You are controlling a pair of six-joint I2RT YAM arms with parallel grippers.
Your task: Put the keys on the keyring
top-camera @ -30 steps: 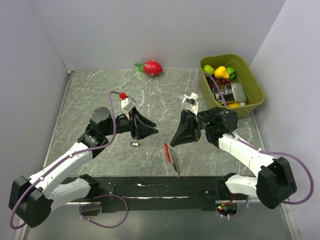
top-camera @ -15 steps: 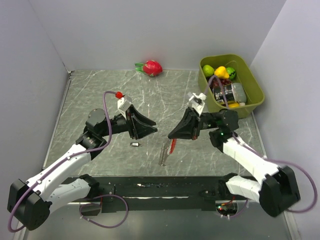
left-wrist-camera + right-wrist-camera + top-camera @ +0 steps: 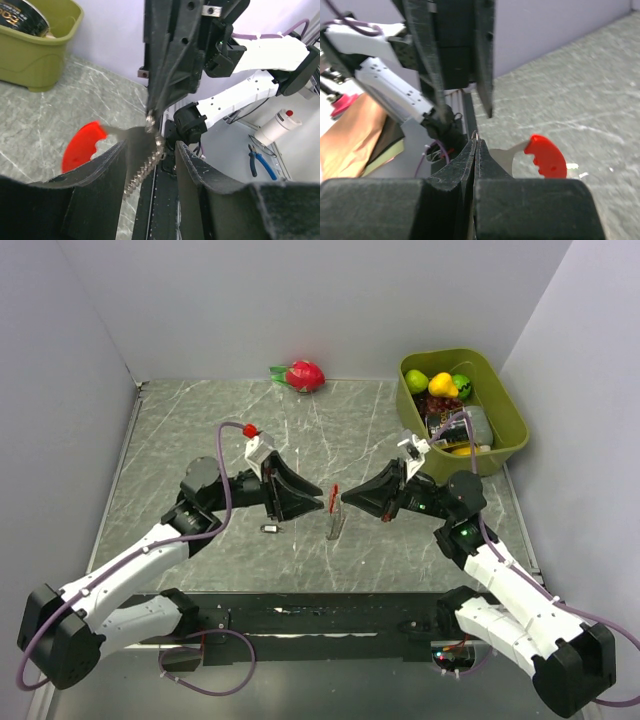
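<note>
Near the middle of the worktop (image 3: 180,430), a little toward 6 o'clock, the two arms meet tip to tip, the left tool (image 3: 318,502) pointing toward 3 o'clock and the right tool (image 3: 347,503) toward 9 o'clock. The keyring (image 3: 335,523) hangs between them. The right tool's jaws are pressed together, pinching the small metal ring at the top of the keyring. The red crescent (image 3: 546,156) sticks out to one side of that grip, and the silvery chain (image 3: 142,170) dangles below it. Whether the chain's lower end touches the worktop cannot be told.

The left tool's fingers (image 3: 95,200) are spread, and the chain hangs just beyond their tips without being gripped.

One small dark key (image 3: 270,529) lies flat on the worktop at about 8 o'clock from the keyring, just beside the left tool and apart from both arms.

At 12 o'clock, against the far wall, lies a red dragon fruit (image 3: 305,374). At 2 o'clock stands a green bin (image 3: 495,462) holding fruit and a dark can.
</note>
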